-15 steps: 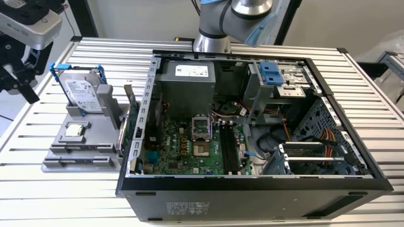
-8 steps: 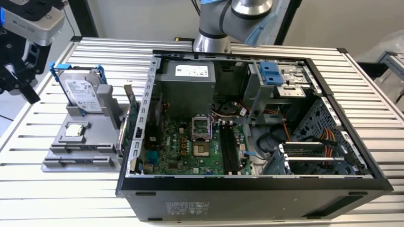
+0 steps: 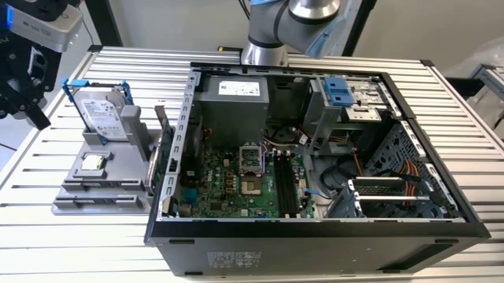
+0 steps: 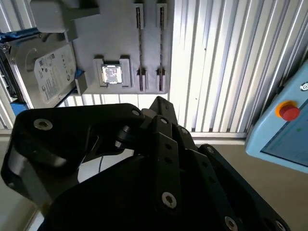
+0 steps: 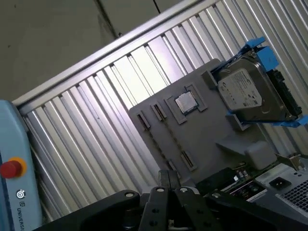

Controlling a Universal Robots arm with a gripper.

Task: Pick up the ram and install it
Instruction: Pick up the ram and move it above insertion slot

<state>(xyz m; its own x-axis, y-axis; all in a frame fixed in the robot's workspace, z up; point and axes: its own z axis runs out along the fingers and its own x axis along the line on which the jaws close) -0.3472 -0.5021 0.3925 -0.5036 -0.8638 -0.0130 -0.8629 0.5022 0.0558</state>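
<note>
Table (image 3: 71,236): ribbed aluminium slats, glossy under the light.
Ram: you can place it. The matte grey holder's (image 4: 120,29) two grooves each hold a thin stick on edge.
Gripper (image 5: 168,176): black fingers (image 5: 160,196) pressed together, apparently empty.
Risk: go down like that and you'll jab plastic — or the square silver chip (image 4: 111,73).

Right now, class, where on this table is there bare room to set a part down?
Free: the table in front of the grey holder, at the exterior view's lower left; the strip beyond the computer case on the exterior view's right. Crowded: the narrow gap between holder and case.
</note>
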